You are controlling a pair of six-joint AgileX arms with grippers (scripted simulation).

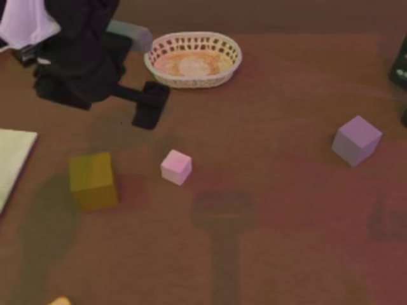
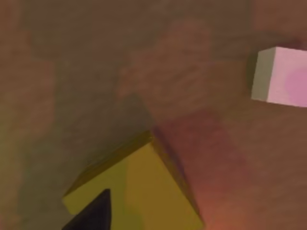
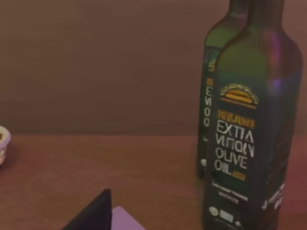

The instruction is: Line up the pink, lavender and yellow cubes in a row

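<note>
The mustard-yellow cube (image 1: 93, 180) rests at the table's left. The small pale pink cube (image 1: 176, 166) lies a short way to its right, apart from it. The lavender cube (image 1: 356, 140) sits alone far to the right. My left gripper (image 1: 149, 108) hangs open above the table, behind the yellow and pink cubes and holding nothing. Its wrist view shows one dark fingertip (image 2: 96, 211) over the yellow cube (image 2: 144, 191), with the pink cube (image 2: 283, 76) farther off. My right arm is outside the top view. One of its fingertips (image 3: 98, 211) shows beside a corner of the lavender cube (image 3: 127, 221).
A white wicker basket (image 1: 193, 58) stands at the back, right of the left arm. Two dark olive oil bottles (image 3: 249, 120) stand near the lavender cube, and a dark shape (image 1: 399, 67) sits at the right edge. A pale flat sheet (image 1: 13, 159) lies at the left edge.
</note>
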